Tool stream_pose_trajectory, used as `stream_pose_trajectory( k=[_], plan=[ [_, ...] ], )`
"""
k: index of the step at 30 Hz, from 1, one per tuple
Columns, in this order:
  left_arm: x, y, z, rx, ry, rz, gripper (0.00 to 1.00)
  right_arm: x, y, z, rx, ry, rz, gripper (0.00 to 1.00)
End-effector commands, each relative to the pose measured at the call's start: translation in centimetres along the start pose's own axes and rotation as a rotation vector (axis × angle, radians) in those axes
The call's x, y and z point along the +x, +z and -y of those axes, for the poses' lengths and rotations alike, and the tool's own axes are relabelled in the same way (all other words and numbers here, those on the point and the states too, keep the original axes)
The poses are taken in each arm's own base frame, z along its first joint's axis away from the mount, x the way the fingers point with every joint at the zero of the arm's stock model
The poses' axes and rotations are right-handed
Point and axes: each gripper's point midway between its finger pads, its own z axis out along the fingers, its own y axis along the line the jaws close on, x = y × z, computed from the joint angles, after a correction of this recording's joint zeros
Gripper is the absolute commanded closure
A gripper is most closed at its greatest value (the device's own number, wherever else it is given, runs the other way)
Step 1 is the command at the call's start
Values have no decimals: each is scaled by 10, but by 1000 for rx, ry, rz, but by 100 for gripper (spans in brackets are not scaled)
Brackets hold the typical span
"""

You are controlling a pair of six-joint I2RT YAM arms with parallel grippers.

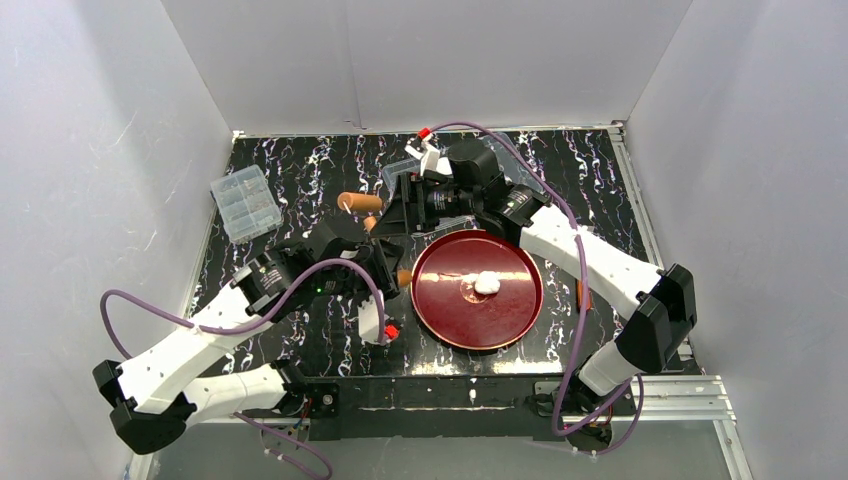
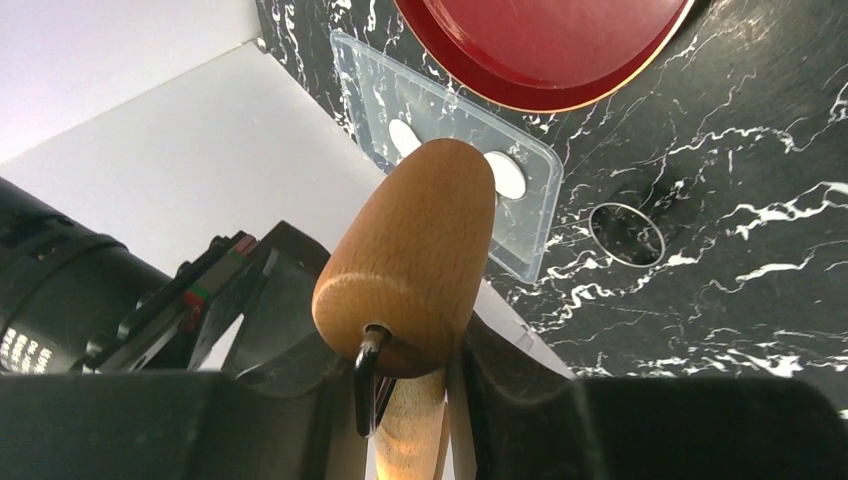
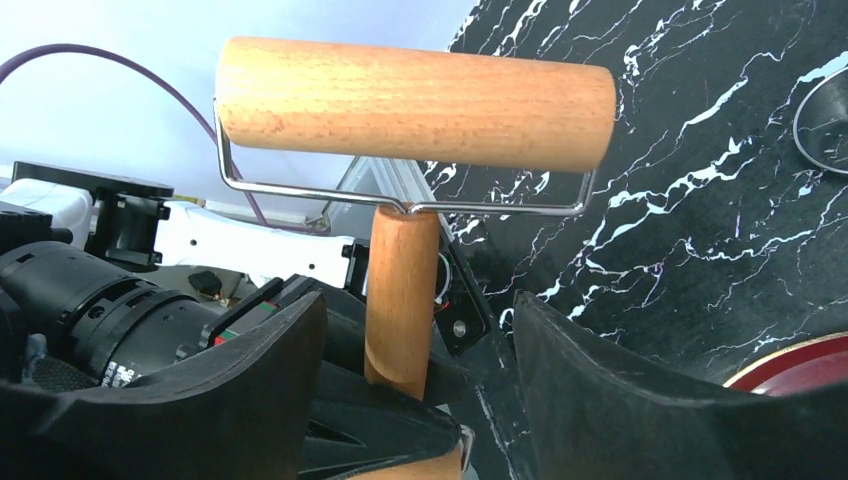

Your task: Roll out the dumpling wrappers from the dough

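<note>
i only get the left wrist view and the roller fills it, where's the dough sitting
Observer: A small lump of dough sits on the red plate, near its centre.
Operator: and is the other arm gripping what i'm holding
Observer: No. The right gripper is open, its fingers either side of the handle of the roller without touching it.
Operator: anything off to my left
Observer: A clear compartment box lies at the far left of the table, apart from both arms.
</note>
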Motion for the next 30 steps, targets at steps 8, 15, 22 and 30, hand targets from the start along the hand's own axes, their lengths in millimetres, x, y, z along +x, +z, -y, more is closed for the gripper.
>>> stream_pose_trajectory(
  k=[8,15,22,30],
  plan=[
    [-13,-11,10,13,-431,55,100,-33,-37,-11,16,-88,118,18],
    [-25,-10,5,37,-752,105,100,-44,-69,-8,24,-124,166,15],
    [-24,-19,-18,53,-1190,144,100,-38,-118,-13,42,-338,226,15],
    [-38,-27,-26,87,-1449,217,100,14,-155,-25,5,-646,220,15]
  ],
)
